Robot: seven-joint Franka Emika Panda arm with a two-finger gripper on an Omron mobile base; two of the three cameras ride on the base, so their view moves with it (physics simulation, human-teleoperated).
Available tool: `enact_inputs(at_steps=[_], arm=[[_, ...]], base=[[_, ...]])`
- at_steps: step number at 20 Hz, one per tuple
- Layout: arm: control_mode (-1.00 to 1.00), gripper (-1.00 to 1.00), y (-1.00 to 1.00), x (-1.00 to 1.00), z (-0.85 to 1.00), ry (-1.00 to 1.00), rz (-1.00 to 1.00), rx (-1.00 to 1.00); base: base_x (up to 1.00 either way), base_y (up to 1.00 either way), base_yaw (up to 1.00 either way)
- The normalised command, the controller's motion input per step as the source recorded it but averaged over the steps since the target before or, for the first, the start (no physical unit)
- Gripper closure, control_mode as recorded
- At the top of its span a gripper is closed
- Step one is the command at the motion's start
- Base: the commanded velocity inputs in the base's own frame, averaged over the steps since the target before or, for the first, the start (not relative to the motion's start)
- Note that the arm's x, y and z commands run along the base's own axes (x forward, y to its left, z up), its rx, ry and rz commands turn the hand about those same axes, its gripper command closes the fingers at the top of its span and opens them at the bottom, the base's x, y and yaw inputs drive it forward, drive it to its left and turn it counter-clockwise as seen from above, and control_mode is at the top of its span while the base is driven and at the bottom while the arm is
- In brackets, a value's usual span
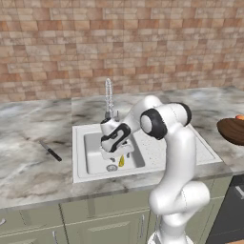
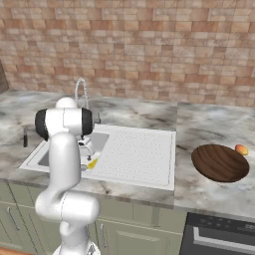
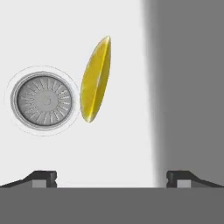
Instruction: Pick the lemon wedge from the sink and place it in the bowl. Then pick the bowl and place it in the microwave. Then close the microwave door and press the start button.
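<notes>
So gripper (image 3: 111, 179) is spread wide above the lemon wedge (image 3: 96, 81), which sits at 3 o'clock of the drain (image 3: 43, 100); shift toward 12, probably rotate to pinch its thin sides.

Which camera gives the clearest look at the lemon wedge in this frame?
The hand view: the lemon wedge appears large and unobstructed, lying beside the drain. The left base view shows a small yellow sliver below the gripper; the right base view shows a speck beside the arm.
</notes>
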Motion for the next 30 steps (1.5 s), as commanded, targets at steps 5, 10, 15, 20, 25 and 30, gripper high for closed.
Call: enact_inputs(at_steps=[5,10,15,20,25,30], arm=[[-1.0,-1.0,-0.15,0.26,-0.47,0.0,0.0,0.0],[-1.0,-1.0,-0.22,0.22,-0.41,0.0,-0.02,0.0],[-1.0,-1.0,-0.1,0.28,-0.44,0.0,-0.03,0.0],[-1.0,-1.0,0.0,0.34,-0.38,0.0,-0.02,0.0],[-1.0,-1.0,0.0,0.35,-0.25,0.0,0.0,0.0],[-1.0,-1.0,0.0,0.29,-0.24,0.0,-0.02,0.0]], base=[[0.0,0.0,0.0],[0.0,0.0,0.0],[0.0,0.0,0.0],[0.0,0.0,0.0],[0.0,0.0,0.0],[0.0,0.0,0.0]])
